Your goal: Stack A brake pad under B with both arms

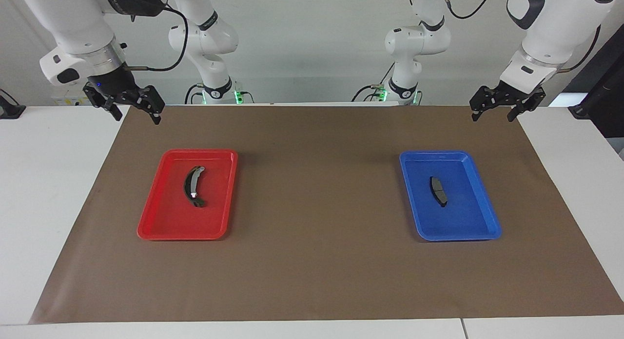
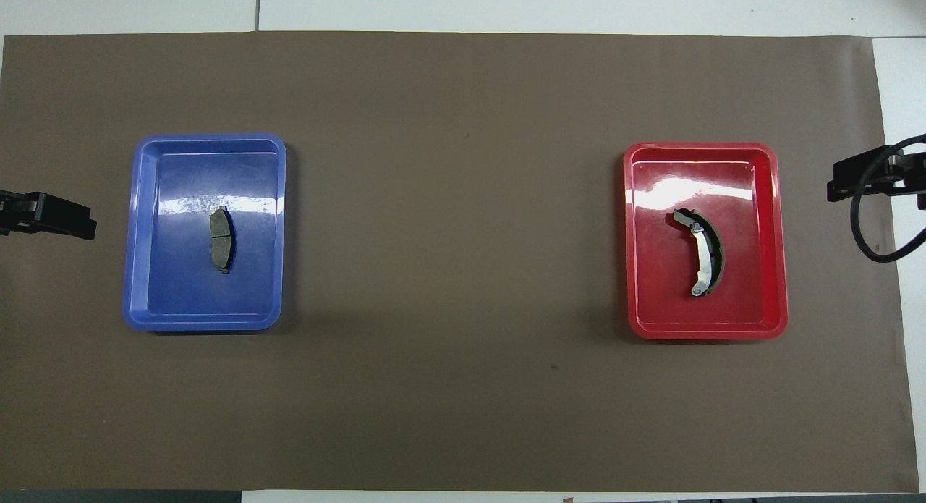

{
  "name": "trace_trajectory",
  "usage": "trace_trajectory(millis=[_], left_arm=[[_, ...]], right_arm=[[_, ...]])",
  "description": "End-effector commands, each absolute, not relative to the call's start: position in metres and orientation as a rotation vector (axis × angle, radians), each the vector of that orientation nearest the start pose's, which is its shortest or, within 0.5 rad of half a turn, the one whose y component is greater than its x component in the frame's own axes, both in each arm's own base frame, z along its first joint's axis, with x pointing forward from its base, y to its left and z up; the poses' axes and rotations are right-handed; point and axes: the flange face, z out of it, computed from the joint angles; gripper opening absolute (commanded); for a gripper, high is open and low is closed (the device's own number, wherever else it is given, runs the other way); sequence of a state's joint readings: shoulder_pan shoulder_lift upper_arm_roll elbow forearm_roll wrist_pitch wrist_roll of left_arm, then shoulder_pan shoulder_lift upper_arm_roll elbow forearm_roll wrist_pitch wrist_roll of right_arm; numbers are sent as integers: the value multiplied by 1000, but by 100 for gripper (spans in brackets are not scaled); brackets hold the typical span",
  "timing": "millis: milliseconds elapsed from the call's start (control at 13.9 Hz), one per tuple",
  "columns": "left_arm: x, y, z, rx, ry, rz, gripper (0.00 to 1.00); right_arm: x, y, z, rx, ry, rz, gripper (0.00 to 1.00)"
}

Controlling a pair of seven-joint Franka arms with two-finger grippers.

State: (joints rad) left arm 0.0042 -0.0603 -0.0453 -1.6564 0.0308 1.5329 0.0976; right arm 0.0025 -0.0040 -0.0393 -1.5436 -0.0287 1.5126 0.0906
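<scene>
The short flat dark grey brake pad lies in a blue tray toward the left arm's end of the table; it also shows in the overhead view. The curved crescent brake shoe with its light grey strip lies in a red tray toward the right arm's end, and shows in the overhead view. My left gripper hangs open and empty above the mat's side edge, apart from the blue tray. My right gripper hangs open and empty above the mat's other side edge, apart from the red tray.
A brown mat covers most of the white table and both trays sit on it, well apart. In the overhead view the blue tray and red tray lie at the mat's two ends, with the gripper tips at the side edges.
</scene>
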Motion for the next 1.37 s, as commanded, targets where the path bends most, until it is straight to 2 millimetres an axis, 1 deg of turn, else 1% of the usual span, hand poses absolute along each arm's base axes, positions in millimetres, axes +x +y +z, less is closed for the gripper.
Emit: trace_trajectory(millis=[0,144,216,360,432,504,720,792,864,936,1081,1225,1297], left_arm=[[517,-18,610,-3091,218,126,98],[517,-19,601,-3125,208,95,98],[519,-20,597,-3126,211,47,98],[523,-21,582,-3125,211,3,98],[526,-20,571,-3127,197,-4,98],[530,-20,556,-3129,157,-19,98],[533,-22,510,-3139,104,-72,98],[537,-23,493,-3143,59,-65,98],[543,-22,471,-3146,41,-55,98],[547,-24,456,-3150,38,-55,98],[548,-29,422,-3160,-16,-47,98],[547,-44,387,-3166,-55,-50,98],[547,-45,373,-3167,-63,-76,98]], right_arm=[[544,-24,633,-3165,184,48,100],[544,-25,633,-3165,187,50,100],[544,-25,633,-3163,186,50,100],[544,-24,633,-3164,184,50,100],[544,-24,634,-3165,184,45,100],[544,-24,633,-3164,184,50,100],[544,-25,633,-3165,187,48,100],[544,-24,633,-3164,184,50,100],[544,-24,633,-3165,184,48,100],[543,-24,634,-3164,184,48,100],[544,-24,633,-3164,182,50,100],[544,-25,633,-3164,184,50,100],[543,-24,634,-3164,182,48,100]])
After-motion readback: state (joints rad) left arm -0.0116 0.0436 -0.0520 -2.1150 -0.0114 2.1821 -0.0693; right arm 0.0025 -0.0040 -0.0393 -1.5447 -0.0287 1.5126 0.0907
